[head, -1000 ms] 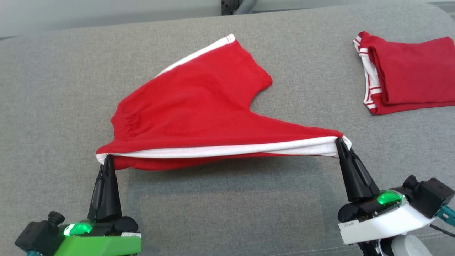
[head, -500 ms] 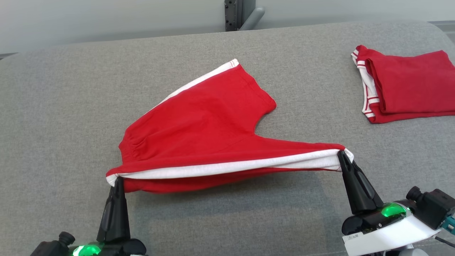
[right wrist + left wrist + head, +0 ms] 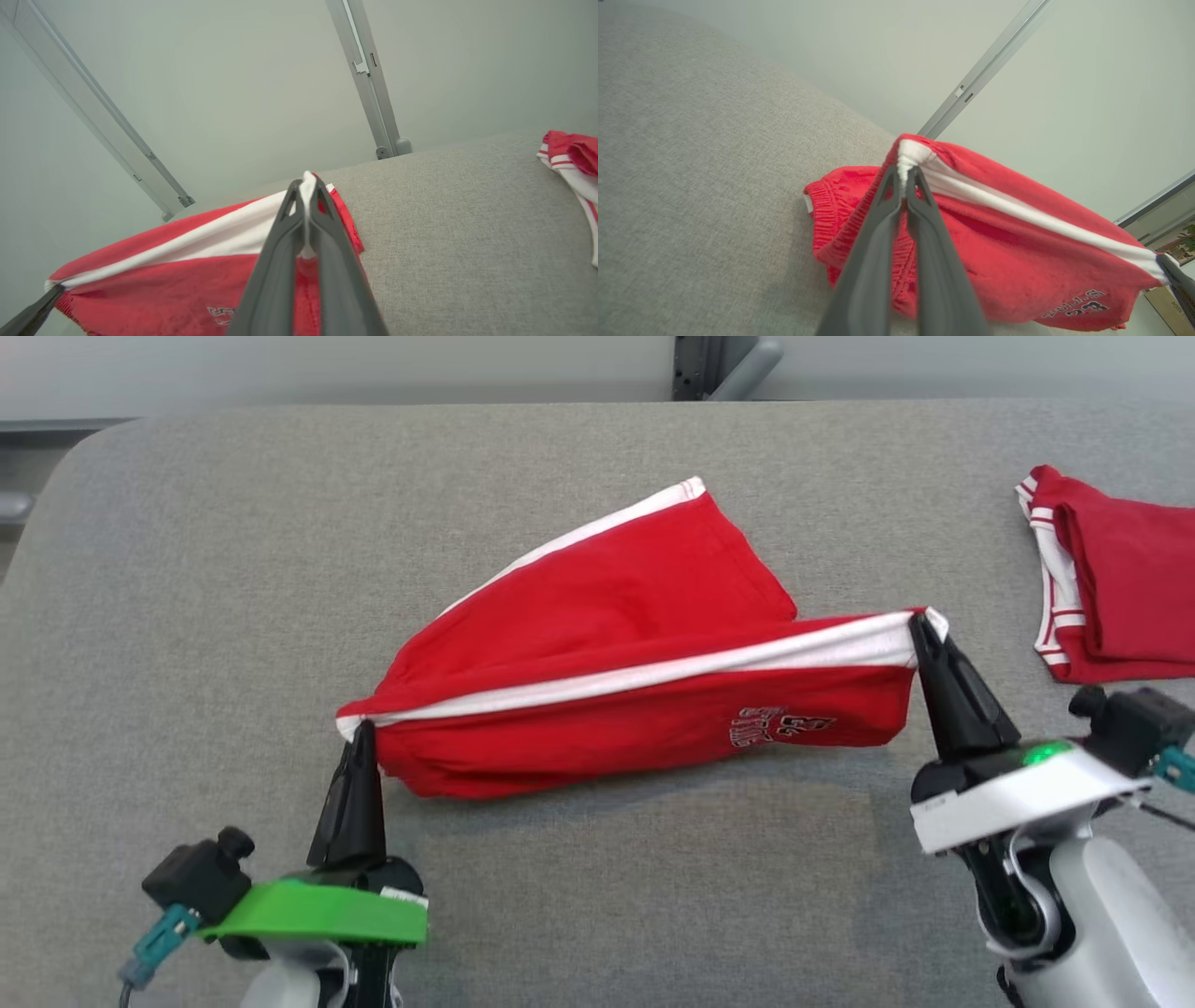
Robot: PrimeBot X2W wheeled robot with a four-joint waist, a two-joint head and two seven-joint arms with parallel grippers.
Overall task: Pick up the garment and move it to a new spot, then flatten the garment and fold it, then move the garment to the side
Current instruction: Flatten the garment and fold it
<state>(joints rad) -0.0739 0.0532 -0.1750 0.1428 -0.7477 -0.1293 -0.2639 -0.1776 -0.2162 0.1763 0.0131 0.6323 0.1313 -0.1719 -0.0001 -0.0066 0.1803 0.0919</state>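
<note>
Shorts [image 3: 616, 607] stretch taut between clamped left tool [image 3: 362, 728] and right tool [image 3: 920, 622].

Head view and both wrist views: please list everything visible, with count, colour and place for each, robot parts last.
red shorts: one, red with a white side stripe and a small print near one leg, middle of the surface, stripe edge lifted and stretched between the two grippers
folded garment: one, red with white-striped trim, far right of the surface, apart from the shorts
grey padded surface: one, grey fabric, under both garments
metal rails: two, pale grey, against the wall behind the surface
left gripper: one, dark fingers on a green mount, lower left, shut on the stripe at the waistband end
right gripper: one, dark fingers on a white mount, right, shut on the stripe at the leg end
</note>
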